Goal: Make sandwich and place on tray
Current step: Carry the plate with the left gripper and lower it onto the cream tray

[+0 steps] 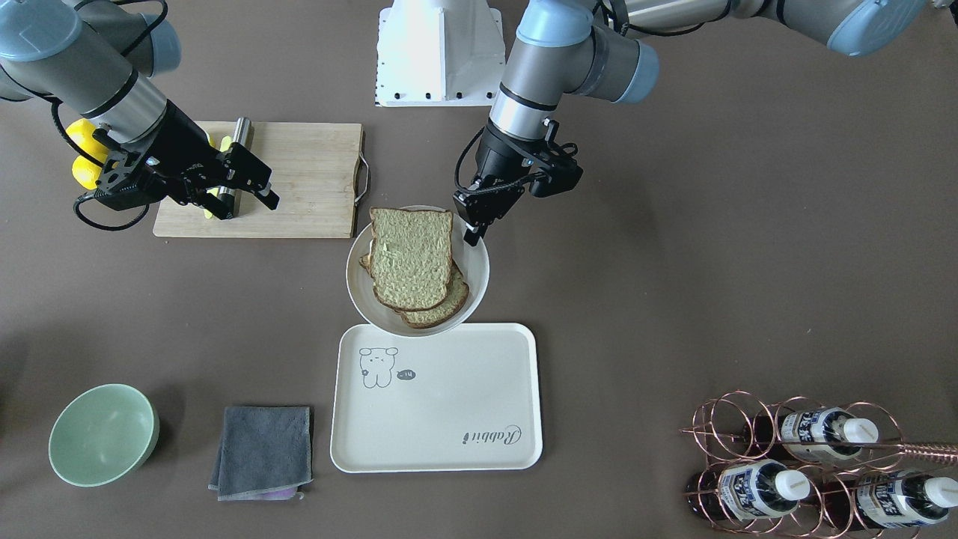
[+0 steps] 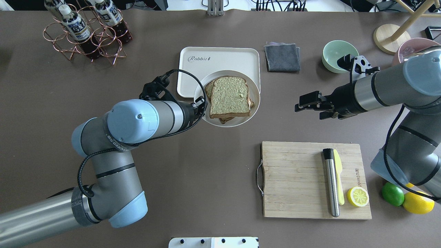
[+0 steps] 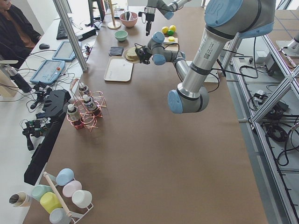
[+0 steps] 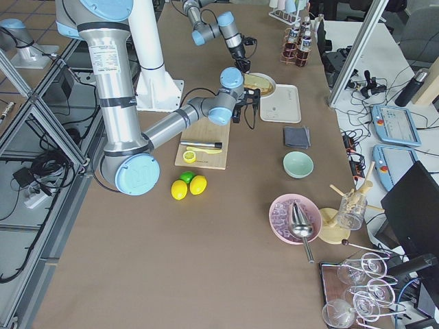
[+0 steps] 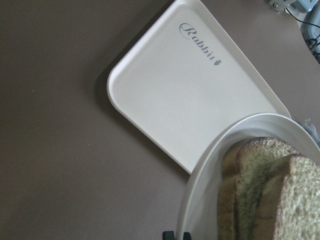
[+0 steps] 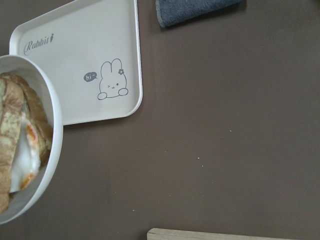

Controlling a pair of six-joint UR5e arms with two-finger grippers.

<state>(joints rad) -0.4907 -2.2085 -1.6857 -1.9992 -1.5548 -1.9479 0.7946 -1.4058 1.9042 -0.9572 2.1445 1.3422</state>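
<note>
Sandwich (image 6: 15, 125) with egg (image 6: 22, 155) showing on white plate (image 6: 55, 125), rim overlapping cream tray (image 6: 90, 45), grey cloth (image 6: 195, 10) at top, board edge (image 6: 225, 235) below

Bright even light, soft shadows, sharp focus.

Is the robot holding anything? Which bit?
The right hand is open, holding nothing. The left hand is pinching the rim of the white plate.
</note>
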